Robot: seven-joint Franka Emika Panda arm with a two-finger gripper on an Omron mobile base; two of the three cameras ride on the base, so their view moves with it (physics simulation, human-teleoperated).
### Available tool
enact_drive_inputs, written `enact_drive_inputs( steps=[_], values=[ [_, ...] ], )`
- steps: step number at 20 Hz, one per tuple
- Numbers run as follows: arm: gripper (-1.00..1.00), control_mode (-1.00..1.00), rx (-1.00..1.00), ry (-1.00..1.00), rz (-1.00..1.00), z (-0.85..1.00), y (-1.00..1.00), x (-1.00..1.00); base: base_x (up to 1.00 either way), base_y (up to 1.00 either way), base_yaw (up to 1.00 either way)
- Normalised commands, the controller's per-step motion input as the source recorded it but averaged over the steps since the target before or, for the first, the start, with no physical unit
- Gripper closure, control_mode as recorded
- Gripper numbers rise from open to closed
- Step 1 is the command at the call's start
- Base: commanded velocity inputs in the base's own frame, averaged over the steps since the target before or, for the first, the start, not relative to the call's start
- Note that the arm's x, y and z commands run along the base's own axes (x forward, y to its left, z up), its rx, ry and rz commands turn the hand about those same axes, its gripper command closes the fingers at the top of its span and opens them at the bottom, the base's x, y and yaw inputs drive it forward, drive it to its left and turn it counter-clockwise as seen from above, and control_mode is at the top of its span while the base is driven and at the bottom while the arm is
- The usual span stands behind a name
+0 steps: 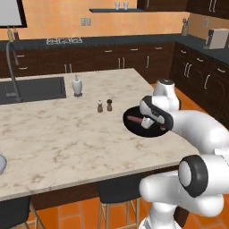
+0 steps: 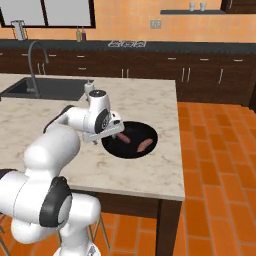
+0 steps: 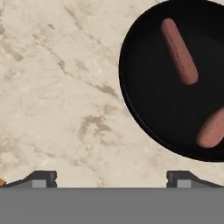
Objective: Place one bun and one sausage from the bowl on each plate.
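Note:
The black bowl (image 1: 133,128) (image 2: 138,130) (image 3: 148,96) sits near the right end of the marble island. Two brown sausages lie in it: one (image 3: 179,50) (image 2: 123,137) (image 1: 134,120) nearer the middle, the other (image 3: 212,129) (image 2: 145,145) by the rim. My gripper (image 3: 112,179) (image 2: 106,136) (image 1: 155,121) hangs open above the counter at the bowl's edge, pointing down, with nothing between its fingertips (image 3: 41,178). No bun can be seen in the bowl, and only the edge of one plate is in view.
Salt and pepper shakers (image 1: 104,105) stand just left of the bowl, with a white soap dispenser (image 1: 77,85) and the sink (image 1: 31,89) further back left. The island's right edge (image 2: 172,150) drops to the orange tile floor. Bare marble stretches to the left.

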Motion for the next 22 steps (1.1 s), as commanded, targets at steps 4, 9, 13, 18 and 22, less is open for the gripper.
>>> enact_drive_inputs(
  steps=[4,9,13,18,22],
  values=[
    [-1.00,-1.00,0.01,0.02,0.07,-0.17,-0.03,0.97,0.00,0.00,0.00],
    [-1.00,-1.00,0.00,0.06,0.05,-0.40,-0.06,0.87,0.00,0.00,0.00],
    [-1.00,-1.00,0.00,0.09,0.06,-0.50,-0.05,0.82,0.00,0.00,0.00],
    [-1.00,-1.00,0.00,0.04,0.07,-0.54,-0.06,0.74,0.00,0.00,0.00],
    [-1.00,-1.00,0.00,0.00,0.07,-0.47,-0.04,0.73,0.00,0.00,0.00]
  ],
)
